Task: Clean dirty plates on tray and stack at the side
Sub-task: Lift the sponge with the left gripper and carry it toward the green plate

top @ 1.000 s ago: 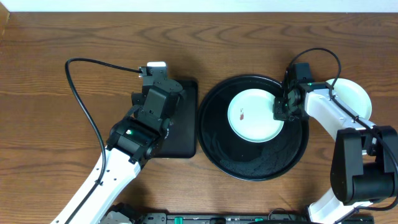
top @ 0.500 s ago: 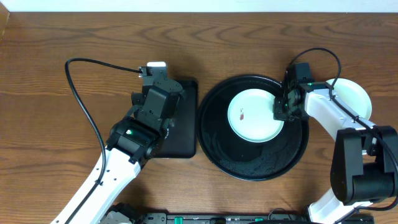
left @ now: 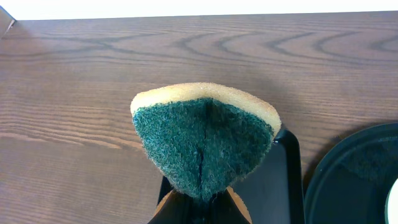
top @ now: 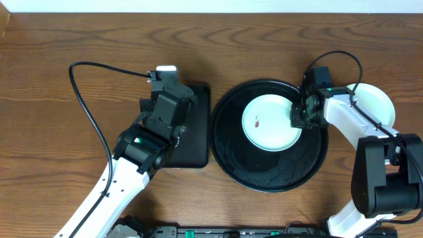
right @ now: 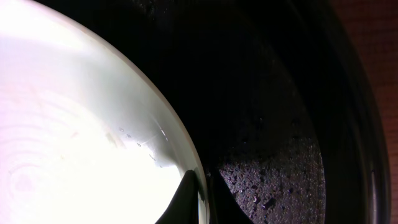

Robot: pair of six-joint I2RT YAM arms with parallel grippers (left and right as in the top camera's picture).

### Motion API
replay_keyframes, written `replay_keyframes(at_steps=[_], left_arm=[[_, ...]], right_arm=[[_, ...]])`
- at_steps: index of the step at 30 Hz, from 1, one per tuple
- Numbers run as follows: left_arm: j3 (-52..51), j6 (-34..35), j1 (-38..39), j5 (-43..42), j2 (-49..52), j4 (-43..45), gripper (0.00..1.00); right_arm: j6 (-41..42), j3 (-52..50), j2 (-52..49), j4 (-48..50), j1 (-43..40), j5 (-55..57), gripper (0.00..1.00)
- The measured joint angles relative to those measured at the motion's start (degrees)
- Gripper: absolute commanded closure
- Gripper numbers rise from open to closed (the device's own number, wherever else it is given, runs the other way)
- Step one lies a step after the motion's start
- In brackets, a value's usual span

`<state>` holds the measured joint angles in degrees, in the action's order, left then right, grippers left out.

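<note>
A pale mint-white plate (top: 271, 122) with a small red-brown smear (top: 256, 121) lies in the round black tray (top: 228, 149). My right gripper (top: 297, 118) is shut on the plate's right rim; the right wrist view shows the rim (right: 186, 155) between the fingers (right: 202, 199). My left gripper (top: 165, 106) hovers over the rectangular black tray (top: 195, 155) and is shut on a green and yellow sponge (left: 204, 137). Another pale plate (top: 378, 102) lies on the table at the right, outside the tray. The third plate is not in view.
A black cable (top: 89, 106) loops over the table left of the left arm. The round tray's floor is wet and speckled (right: 273, 180). The rectangular tray's edge (left: 283, 180) and the round tray's rim (left: 348, 168) show in the left wrist view.
</note>
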<state>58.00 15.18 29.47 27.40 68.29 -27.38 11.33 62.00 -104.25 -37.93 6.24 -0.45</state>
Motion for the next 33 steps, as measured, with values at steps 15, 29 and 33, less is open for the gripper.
replay_keyframes(at_steps=[15, 29, 33], left_arm=[[0.0, -0.02, -0.02, -0.02, 0.07, -0.09, 0.93], [0.0, -1.73, -10.14, -17.35, 14.27, -2.78, 0.93], [2.36, -2.58, -14.19, -25.05, 19.06, -7.98, 0.93]], right_arm=[[0.02, 0.0, 0.0, 0.0, 0.0, 0.04, 0.95], [0.02, -0.04, 0.0, 0.02, 0.0, 0.09, 0.95], [0.02, -0.07, 0.0, 0.04, 0.0, 0.09, 0.94]])
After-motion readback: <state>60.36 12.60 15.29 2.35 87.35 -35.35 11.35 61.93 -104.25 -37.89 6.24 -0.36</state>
